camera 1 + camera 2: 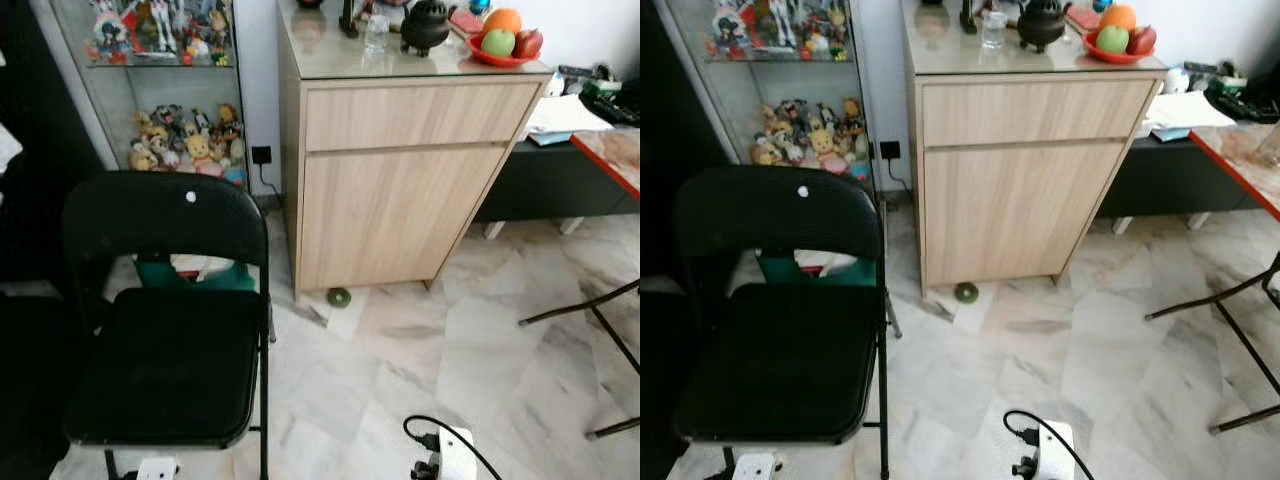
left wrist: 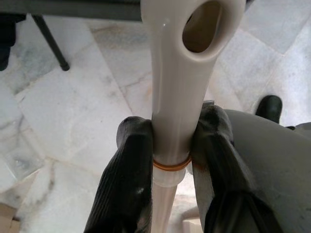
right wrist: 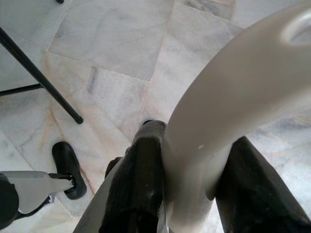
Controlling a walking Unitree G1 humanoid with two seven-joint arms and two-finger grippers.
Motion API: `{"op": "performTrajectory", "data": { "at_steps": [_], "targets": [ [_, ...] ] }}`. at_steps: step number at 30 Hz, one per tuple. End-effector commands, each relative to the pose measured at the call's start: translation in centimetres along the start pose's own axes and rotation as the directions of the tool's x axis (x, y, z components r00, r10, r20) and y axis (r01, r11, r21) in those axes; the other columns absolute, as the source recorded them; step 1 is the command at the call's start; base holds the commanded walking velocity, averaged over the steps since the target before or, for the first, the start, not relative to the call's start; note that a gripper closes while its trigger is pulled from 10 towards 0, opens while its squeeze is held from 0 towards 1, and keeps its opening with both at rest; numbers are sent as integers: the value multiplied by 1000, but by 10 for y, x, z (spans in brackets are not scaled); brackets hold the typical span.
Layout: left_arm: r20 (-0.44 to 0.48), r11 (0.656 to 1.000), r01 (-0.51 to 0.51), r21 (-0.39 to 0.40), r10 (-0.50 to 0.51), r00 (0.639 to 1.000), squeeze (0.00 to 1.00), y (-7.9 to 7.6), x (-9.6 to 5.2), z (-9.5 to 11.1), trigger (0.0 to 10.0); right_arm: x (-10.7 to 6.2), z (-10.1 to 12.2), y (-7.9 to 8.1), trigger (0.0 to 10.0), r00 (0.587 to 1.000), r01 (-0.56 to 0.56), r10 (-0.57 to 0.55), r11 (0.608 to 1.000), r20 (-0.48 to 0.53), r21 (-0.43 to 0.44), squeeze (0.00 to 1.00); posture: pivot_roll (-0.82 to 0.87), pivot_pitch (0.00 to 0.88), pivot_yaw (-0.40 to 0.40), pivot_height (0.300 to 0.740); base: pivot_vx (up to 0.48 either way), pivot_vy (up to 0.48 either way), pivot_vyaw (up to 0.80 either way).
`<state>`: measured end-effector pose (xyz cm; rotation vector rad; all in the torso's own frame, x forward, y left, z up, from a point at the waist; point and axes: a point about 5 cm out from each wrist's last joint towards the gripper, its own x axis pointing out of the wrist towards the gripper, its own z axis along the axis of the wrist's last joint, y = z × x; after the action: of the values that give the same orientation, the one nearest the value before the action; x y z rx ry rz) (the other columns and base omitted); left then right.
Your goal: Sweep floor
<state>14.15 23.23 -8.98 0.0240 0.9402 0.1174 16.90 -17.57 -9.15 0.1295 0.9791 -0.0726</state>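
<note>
Marble floor point(image 1: 430, 350) spreads pale and grey-veined before a light wooden cabinet point(image 1: 400, 190), with a small green round object point(image 1: 338, 297) lying on it at the cabinet's foot. A black folding chair point(image 1: 165, 330) stands to the left, in front of a glass case of figurines point(image 1: 185, 140). A bowl of fruit point(image 1: 505, 45) sits on the cabinet top. The left end effector point(image 2: 171, 160) is clamped on a cream handle point(image 2: 180, 82) with a hanging hole, above the floor. The right end effector point(image 3: 194, 179) grips a second cream handle point(image 3: 228, 111), fingers point(image 3: 146, 184) pressed against both its sides.
</note>
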Motion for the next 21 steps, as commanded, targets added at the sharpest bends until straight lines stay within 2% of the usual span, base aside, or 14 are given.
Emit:
{"op": "performTrajectory", "data": {
  "at_steps": [1,15,21],
  "targets": [
    [-44,1000,13,-15,-13,999,0,-4,-2,-11,10000,-1,-9,1,10000,999,-5,5,1000,-35,4,0,67,52,-69,740,-307,0,0],
    [-47,1000,15,-13,-15,999,0,-4,-2,-12,10000,-1,-11,2,10000,999,-9,9,1000,-40,-10,0,70,52,-70,740,-301,0,0],
    [-53,1000,8,-14,-9,999,0,2,-5,-16,10000,-2,-11,2,10000,999,-4,4,1000,-38,13,0,72,51,-70,740,-282,0,0]
  ]
}}
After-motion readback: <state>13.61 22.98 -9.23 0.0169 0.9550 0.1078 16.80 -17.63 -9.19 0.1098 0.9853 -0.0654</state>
